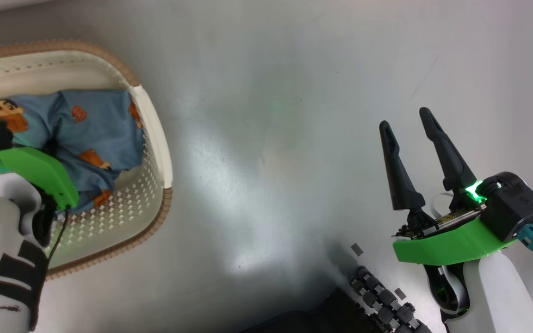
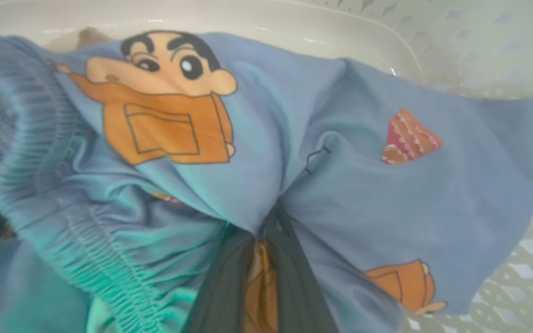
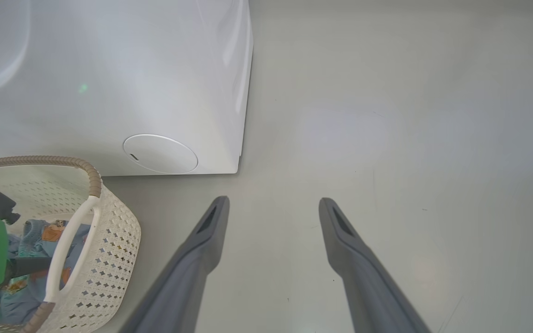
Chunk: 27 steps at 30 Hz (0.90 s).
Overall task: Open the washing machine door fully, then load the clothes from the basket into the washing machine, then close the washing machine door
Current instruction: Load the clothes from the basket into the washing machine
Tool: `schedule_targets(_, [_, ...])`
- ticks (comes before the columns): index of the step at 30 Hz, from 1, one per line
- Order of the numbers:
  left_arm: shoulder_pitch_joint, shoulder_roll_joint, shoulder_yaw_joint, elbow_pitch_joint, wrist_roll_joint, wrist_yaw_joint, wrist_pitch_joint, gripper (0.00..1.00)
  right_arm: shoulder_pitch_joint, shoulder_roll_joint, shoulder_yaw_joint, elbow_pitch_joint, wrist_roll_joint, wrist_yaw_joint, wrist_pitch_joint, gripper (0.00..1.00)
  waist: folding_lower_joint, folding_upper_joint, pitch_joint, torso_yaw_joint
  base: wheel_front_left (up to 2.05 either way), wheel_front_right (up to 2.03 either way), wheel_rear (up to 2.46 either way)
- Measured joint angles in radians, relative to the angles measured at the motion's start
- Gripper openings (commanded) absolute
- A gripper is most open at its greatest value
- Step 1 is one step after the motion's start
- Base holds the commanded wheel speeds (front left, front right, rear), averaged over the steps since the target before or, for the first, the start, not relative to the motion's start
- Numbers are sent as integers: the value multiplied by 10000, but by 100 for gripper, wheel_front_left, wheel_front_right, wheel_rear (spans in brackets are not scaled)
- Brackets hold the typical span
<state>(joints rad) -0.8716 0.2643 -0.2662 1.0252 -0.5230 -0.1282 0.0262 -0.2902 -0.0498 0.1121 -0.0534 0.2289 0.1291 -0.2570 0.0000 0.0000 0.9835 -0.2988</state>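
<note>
The cream basket [image 1: 155,134] stands on the floor at the left, with the light blue cartoon-print clothes [image 1: 95,125] lying in it. My left gripper [image 2: 264,236] reaches down into the basket and is shut on a bunched fold of the clothes [image 2: 340,115], fabric pinched between its dark fingers [image 2: 222,291]. My right gripper [image 1: 406,119] hovers open and empty over bare floor at the right. In the right wrist view the white washing machine [image 3: 109,83] rises just behind the basket [image 3: 109,249]. The washing machine door is out of view.
A round grey service cover [image 3: 160,153] sits low on the washer's front. Grey floor [image 1: 271,138] stretches between the basket and my right arm. The robot's dark wheeled base [image 1: 382,300] shows at the bottom edge.
</note>
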Motion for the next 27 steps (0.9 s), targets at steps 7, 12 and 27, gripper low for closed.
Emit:
schedule_targets(7, [-87,-261,-199,90,-330,0,-617,0,-9,2,-182,-2,-96,0,0,100,0,0,-119,268,0,0,0])
schedule_targets(12, [52,-387,-477,-134,-660,0,-1174,0,-79,0,-280,12,-159,0,0,100,0,0,-474,493,0,0,0])
schedule_targets(27, [1721,-871,-1066,-1179,-1766,0,-2357,0,289,-280,-807,36,-422,0,0,100,0,-1,-2205,1388,0,0,0])
